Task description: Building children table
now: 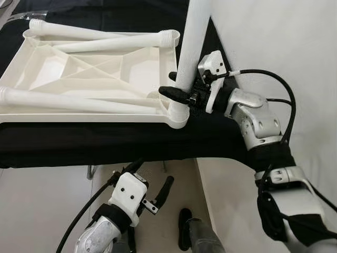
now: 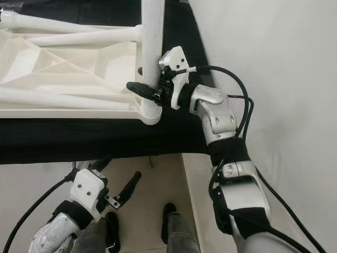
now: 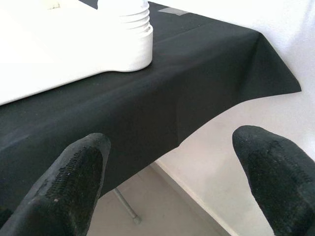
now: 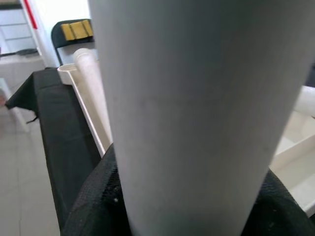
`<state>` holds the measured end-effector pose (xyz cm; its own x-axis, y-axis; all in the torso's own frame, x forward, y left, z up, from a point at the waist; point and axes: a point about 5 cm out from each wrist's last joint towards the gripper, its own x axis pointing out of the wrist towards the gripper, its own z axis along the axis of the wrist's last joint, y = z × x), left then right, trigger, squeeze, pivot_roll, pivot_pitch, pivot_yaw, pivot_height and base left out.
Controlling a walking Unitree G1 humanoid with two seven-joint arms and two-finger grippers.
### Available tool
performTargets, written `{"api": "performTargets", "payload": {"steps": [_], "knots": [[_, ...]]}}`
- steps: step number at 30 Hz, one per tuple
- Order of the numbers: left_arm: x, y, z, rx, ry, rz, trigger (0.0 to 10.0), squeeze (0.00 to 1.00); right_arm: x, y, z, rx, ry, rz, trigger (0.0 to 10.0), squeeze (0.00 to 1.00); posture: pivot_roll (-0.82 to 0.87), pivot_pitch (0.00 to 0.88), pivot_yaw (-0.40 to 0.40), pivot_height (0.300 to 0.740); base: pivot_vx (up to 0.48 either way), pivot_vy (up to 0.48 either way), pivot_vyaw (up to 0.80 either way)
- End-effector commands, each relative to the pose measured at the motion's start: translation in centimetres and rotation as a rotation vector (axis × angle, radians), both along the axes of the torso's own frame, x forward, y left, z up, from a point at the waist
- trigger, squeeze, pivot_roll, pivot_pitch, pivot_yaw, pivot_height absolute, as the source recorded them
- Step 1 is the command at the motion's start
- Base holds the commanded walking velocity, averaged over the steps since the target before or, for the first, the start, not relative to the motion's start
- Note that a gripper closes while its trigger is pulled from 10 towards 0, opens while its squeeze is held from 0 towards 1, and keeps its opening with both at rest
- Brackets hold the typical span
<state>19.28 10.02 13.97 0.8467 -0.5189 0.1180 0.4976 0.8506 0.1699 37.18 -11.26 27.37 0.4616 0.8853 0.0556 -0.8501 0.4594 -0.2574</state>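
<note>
My right gripper pinches the upright white table leg just above its corner socket, steadying it so it seats in the upturned white tabletop lying on the black-clothed table. My left gripper hangs below the table edge, fingers spread, holding nothing.

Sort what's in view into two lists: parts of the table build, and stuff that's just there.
Belongs to the job:
- upside-down white tabletop
- upright leg standing in the near corner socket, held by the right gripper
- three loose legs lying across the tabletop
- left gripper, open, below the table edge

Just there:
- black cloth under the tabletop
- white wall
- chair with yellow cushion
</note>
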Motion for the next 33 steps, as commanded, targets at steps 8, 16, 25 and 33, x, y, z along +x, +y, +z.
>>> {"api": "performTargets", "payload": {"steps": [8, 16, 25, 33], "knots": [[-0.2, 0.0, -0.6, -0.014, 0.022, 0.006, 10.0, 0.00, 0.5, -0.4, -2.1, -0.087, 0.043, -0.130, 0.0, 0.00, 0.06, 0.319, -0.080, 0.740, 0.000, 0.000, 0.00], [-0.3, 0.0, -0.7, -0.022, 0.023, 0.018, 10.0, 0.00, -4.0, 1.8, -8.7, 0.063, 0.254, -0.677, 0.0, 0.00, 0.06, 0.337, -0.094, 0.740, 0.000, 0.000, 0.00], [-0.1, -0.2, -0.8, -0.021, 0.025, 0.003, 10.0, 0.00, -4.5, 3.0, -8.8, 0.078, 0.234, -0.683, 10.0, 0.00, 0.05, 0.303, -0.082, 0.740, 0.000, 0.000, 0.00], [-0.2, -0.1, -0.9, -0.017, 0.023, 0.014, 10.0, 0.00, -4.9, 3.9, -7.0, 0.145, 0.229, -0.648, 10.0, 1.00, 0.06, 0.297, -0.083, 0.740, 0.000, 0.000, 0.00]]}}
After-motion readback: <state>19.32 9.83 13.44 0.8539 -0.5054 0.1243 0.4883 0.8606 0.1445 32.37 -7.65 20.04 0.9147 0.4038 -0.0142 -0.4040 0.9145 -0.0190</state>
